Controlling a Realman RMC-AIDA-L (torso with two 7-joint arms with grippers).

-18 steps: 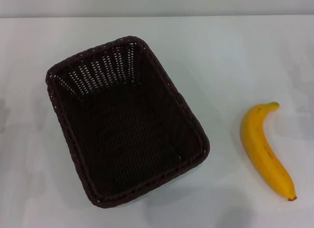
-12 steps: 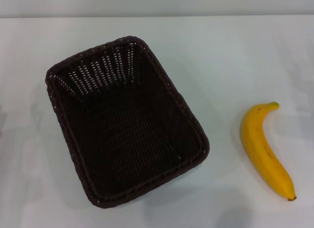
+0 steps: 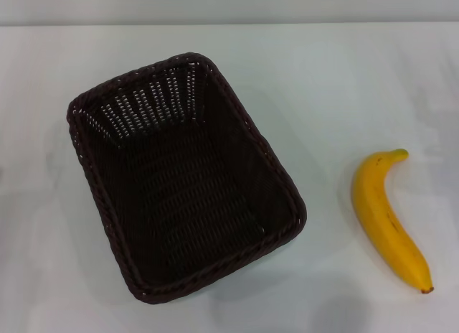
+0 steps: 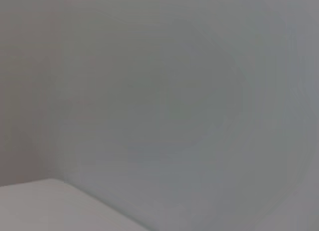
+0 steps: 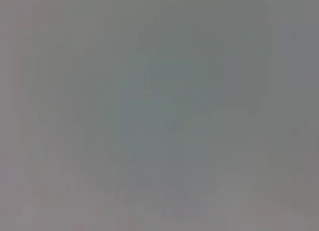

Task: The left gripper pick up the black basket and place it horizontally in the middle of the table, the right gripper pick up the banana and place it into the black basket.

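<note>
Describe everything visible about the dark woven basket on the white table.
The dark brown-black woven wicker basket is rectangular with rounded corners, a braided rim and openwork sides through which the white table shows. It sits upright and empty, turned at a slant, left of centre in the head view. It touches only the table; the yellow banana lies apart to its right. No gripper is in view.

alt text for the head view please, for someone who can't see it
An empty black basket sits at a diagonal on the left half of a white table, and a yellow banana lies apart from it on the right, stem pointing away from the robot. No gripper or arm is in view.
</note>
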